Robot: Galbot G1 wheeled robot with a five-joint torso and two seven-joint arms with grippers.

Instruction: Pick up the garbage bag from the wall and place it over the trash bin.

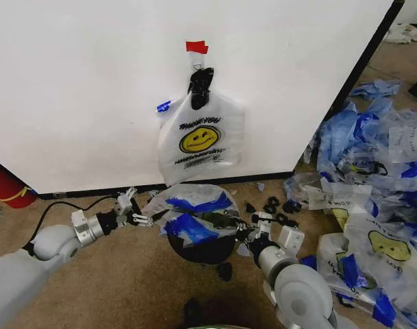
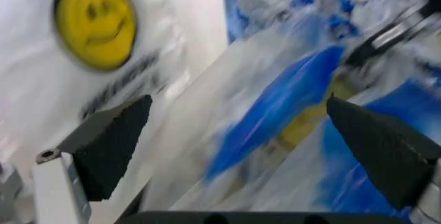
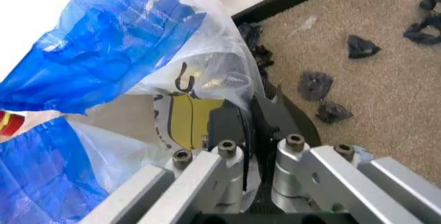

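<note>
The garbage bag (image 1: 193,214), translucent white with blue tape strips, lies spread over the black trash bin (image 1: 203,251) on the carpet below the wall. My left gripper (image 1: 136,210) is at the bag's left edge with its fingers spread open; in the left wrist view the bag (image 2: 289,105) lies just beyond the open left gripper (image 2: 238,105). At the bag's right edge, my right gripper (image 1: 245,231) is closed. In the right wrist view the right gripper (image 3: 258,146) pinches the bag's plastic (image 3: 103,53) beside the bin's rim (image 3: 293,121).
A similar white smiley bag (image 1: 201,137) hangs from a black clip on the wall. A red cylinder (image 1: 6,185) stands at the left. A heap of bags (image 1: 373,199) covers the floor at the right. Black scraps (image 1: 273,205) lie on the carpet.
</note>
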